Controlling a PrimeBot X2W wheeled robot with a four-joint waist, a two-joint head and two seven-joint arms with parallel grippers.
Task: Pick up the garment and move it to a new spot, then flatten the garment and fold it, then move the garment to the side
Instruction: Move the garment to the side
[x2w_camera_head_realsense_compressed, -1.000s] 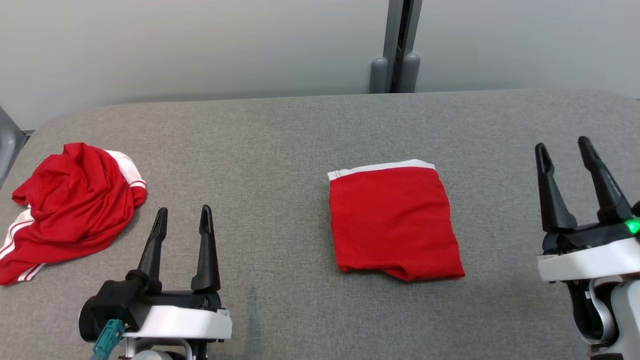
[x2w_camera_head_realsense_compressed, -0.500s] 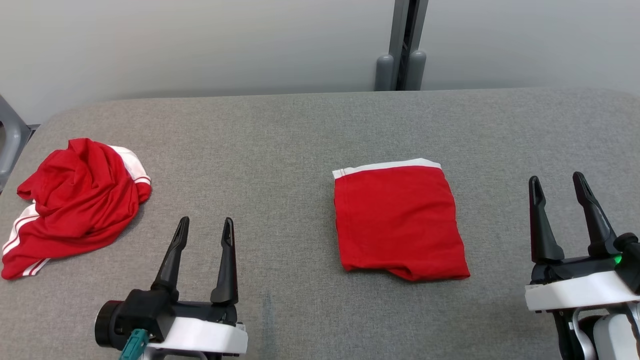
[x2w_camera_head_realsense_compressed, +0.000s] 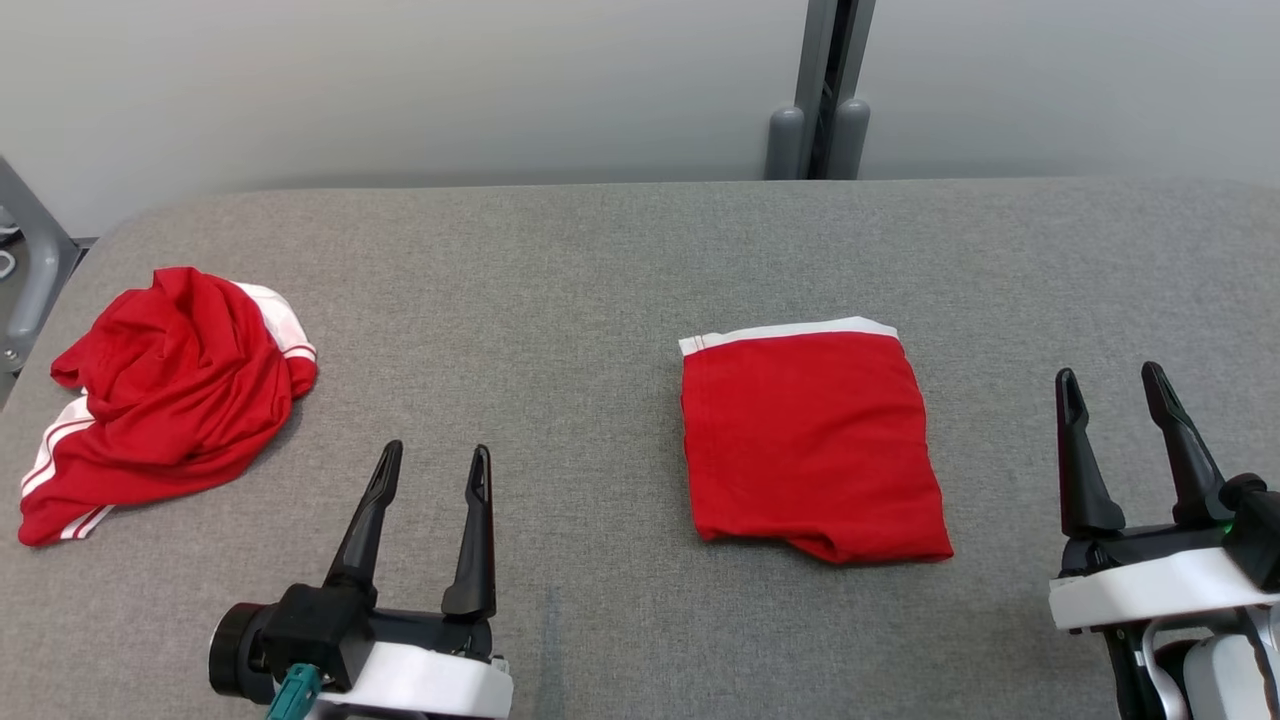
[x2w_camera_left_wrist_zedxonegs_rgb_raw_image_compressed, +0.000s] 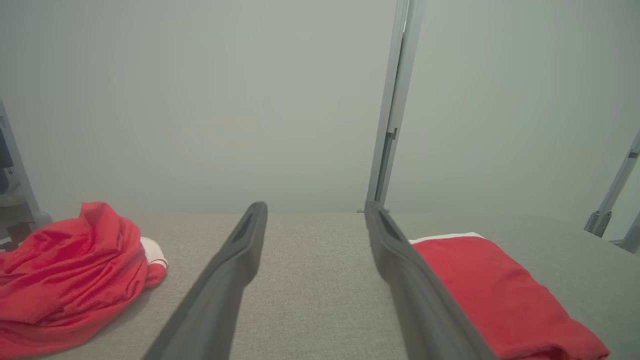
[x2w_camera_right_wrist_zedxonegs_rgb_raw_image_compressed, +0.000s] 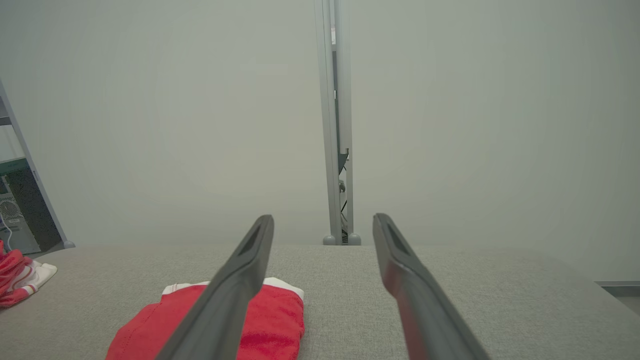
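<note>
Red folded garment (x2w_camera_head_realsense_compressed: 815, 450) lies between left pincer (x2w_camera_head_realsense_compressed: 437, 450) and right pincer (x2w_camera_head_realsense_compressed: 1110, 372), both spread empty.

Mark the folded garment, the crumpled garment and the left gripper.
folded garment (x2w_camera_head_realsense_compressed: 812, 450), head view, middle of the red top face
crumpled garment (x2w_camera_head_realsense_compressed: 170, 400), head view, middle of the red heap
left gripper (x2w_camera_head_realsense_compressed: 437, 450), head view, midway between its fingertips

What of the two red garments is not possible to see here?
- Crumpled garment, head view: its own folds hide its shape.
- Same garment, left wrist view: left and bottom edges cut it.
- Folded garment, right wrist view: a finger covers its middle; bottom edge cuts it.
</note>
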